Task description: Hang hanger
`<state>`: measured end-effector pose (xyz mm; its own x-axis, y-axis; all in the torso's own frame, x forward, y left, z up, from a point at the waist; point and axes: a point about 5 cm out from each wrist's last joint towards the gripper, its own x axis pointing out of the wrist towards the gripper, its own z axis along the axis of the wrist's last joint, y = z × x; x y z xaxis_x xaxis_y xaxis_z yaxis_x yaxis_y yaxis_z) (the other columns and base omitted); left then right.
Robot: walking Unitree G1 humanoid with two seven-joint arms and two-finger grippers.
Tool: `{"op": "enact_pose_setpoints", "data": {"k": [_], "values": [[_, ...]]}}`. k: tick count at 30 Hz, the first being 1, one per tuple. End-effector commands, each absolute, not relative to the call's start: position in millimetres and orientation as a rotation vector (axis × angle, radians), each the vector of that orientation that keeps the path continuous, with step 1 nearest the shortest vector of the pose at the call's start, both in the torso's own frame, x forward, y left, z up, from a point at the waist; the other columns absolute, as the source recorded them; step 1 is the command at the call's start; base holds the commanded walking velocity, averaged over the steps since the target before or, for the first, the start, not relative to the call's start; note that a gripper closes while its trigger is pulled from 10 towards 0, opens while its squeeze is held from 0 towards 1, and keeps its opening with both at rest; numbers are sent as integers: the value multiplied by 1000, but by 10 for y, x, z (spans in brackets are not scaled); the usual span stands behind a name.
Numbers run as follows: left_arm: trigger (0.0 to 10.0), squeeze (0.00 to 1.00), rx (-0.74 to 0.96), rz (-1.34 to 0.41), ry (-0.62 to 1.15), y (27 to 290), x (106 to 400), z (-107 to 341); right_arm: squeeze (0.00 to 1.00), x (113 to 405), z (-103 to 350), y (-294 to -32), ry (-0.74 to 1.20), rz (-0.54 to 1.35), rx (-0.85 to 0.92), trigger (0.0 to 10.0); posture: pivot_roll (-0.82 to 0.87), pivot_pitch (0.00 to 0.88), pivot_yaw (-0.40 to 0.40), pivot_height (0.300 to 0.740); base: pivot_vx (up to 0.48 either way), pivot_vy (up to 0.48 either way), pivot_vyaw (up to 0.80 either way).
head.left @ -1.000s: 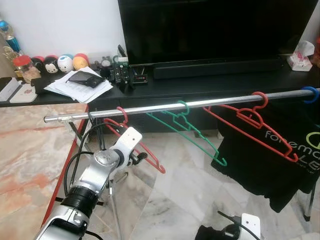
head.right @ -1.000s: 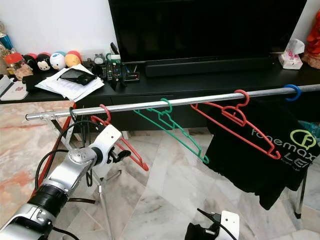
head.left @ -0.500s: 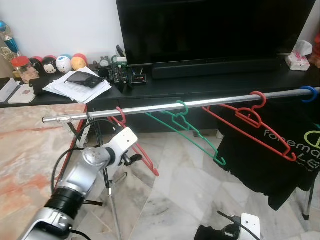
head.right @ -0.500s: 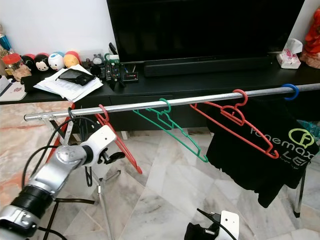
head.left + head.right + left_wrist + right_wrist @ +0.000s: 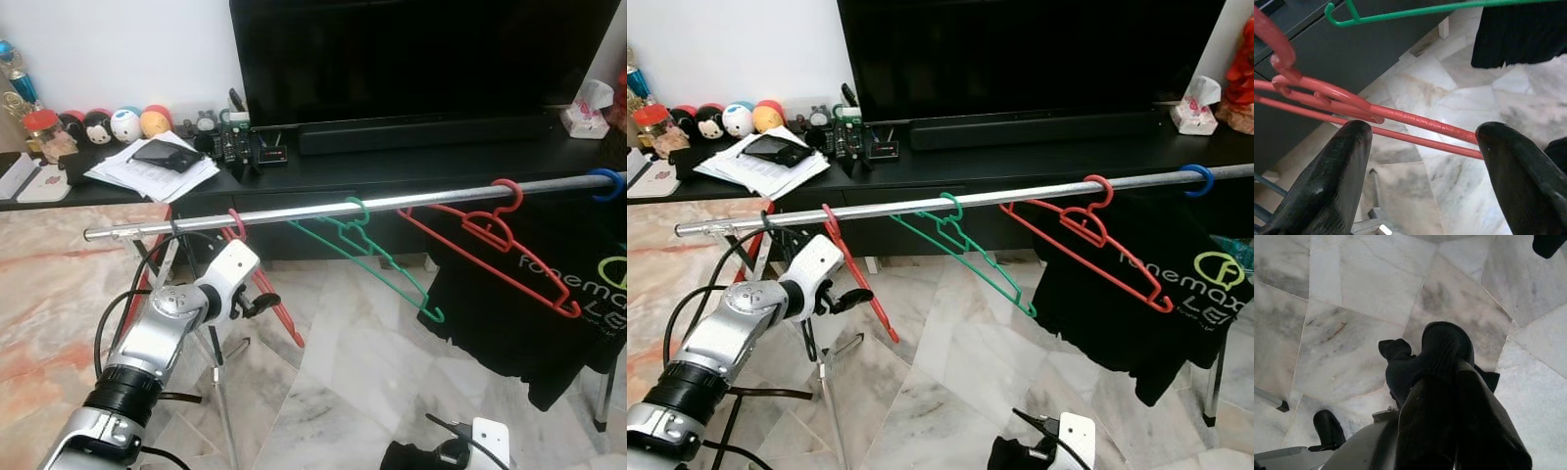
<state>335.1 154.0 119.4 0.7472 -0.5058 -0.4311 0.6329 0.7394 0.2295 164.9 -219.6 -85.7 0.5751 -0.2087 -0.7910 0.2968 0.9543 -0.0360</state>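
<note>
red hanger [image 5: 257, 283] hooked on rail [image 5: 313, 210], left pincer [image 5: 1420, 147] wide open around its bars. could knock it off if pulled back crooked. right pincer [image 5: 1449, 396] closed, idle.

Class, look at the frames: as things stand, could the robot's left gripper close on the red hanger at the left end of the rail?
Probably yes. The left gripper is open, its fingers spread either side of the red hanger, whose bars run between them with nothing in front.
</note>
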Motion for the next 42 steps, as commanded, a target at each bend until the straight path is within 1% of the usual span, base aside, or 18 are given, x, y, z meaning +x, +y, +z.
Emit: {"op": "enact_pose_setpoints", "data": {"k": [1,6,10,11,15,17,23,26,30,35,42], "values": [[10000,0,361,-583,374,1611,3391,1205,0,1685,-841,-2190,896,-289,108,10000,-229,2,81,740,0,0,0],[10000,0,338,-492,395,1569,3434,1152,0,1684,-841,-2191,897,-289,107,10000,-228,2,81,740,0,0,0],[10000,0,271,-408,410,1503,3489,1092,0,1685,-840,-2192,897,-288,107,10000,-227,3,80,740,0,0,0],[10000,0,271,-408,410,1503,3489,1092,0,1685,-840,-2192,897,-288,107,10000,-227,3,80,740,0,0,0],[10000,0,207,-374,407,1348,3543,1079,0,1686,-840,-2191,895,-289,109,10000,-236,4,84,740,0,0,0],[10000,0,213,-370,403,1324,3556,1090,0,1685,-840,-2192,895,-291,110,10000,-236,4,84,740,0,0,0],[10000,0,218,-332,412,1348,3572,1085,0,1684,-841,-2190,897,-288,109,10000,-230,5,82,740,0,0,0],[10000,0,200,-236,439,1390,3610,1038,0,1686,-841,-2187,897,-282,107,10000,-230,6,82,740,0,0,0],[10000,0,195,-183,453,1397,3631,1008,0,1690,-839,-2185,897,-273,99,10000,-234,4,84,740,0,0,0],[10000,0,190,-186,449,1332,3656,1012,0,1690,-840,-2184,899,-272,100,10000,-234,4,84,740,0,0,0],[10000,0,182,-186,441,1305,3675,1015,0,1692,-840,-2181,898,-270,101,10000,-234,7,86,740,0,0,0]]}}
